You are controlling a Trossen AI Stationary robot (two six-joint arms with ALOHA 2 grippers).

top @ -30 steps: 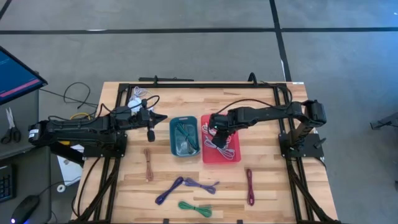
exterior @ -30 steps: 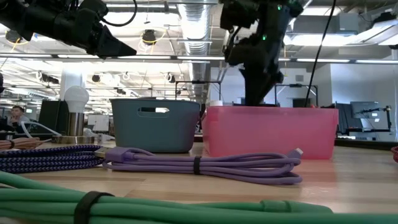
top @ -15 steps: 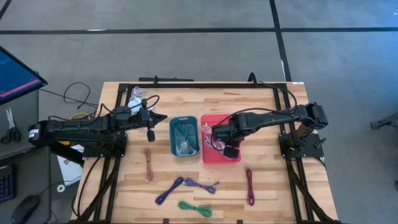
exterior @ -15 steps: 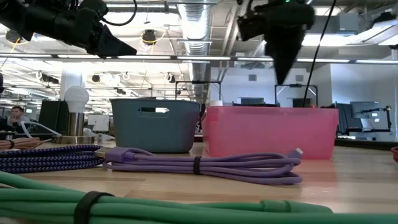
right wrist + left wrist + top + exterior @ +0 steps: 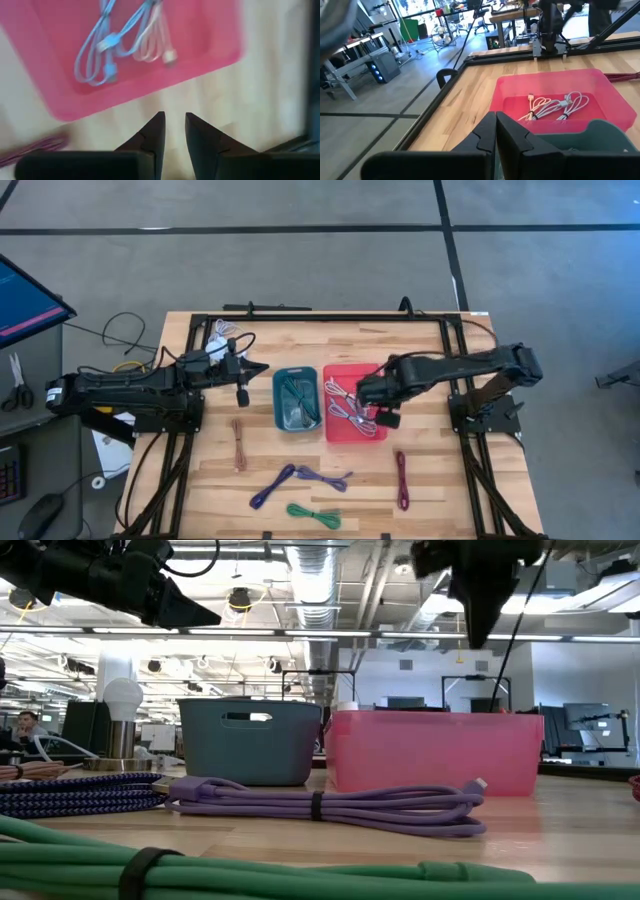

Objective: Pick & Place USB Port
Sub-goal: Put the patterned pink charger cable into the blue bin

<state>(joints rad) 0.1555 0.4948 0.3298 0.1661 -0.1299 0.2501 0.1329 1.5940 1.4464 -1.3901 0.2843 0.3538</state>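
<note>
- Over the middle of the pink bin's right edge, the right claw [image 5: 385, 418] is seen with its fingers a small gap apart and nothing held between them.
- Inside that pink bin, pale coiled USB cables [image 5: 122, 42] are seen lying loose on its floor; in the left wrist view the same white loops [image 5: 555, 107] rest near the bin's middle.
- Just beside it, a teal bin [image 5: 297, 399] with a cable coil in it is seen, the two bins side by side.
- Well away to the left, the left claw [image 5: 247, 373] is held above the bench [image 5: 420, 345] with its fingers closed together and nothing in them.
- On the near part of the wooden bench, bundled cables are laid out: a brown one [image 5: 239, 444], two purple ones [image 5: 297, 479], a green one [image 5: 313, 513] and a maroon one [image 5: 401, 478].
- The cables are judged light, limp and springy; a bundle is best taken across its tied middle, since a plug end would let the loops trail and snag.
- The bench is pale butcher-block wood in a black frame, standing on grey floor; beyond it an open workshop with desks and ceiling ducts is seen.
</note>
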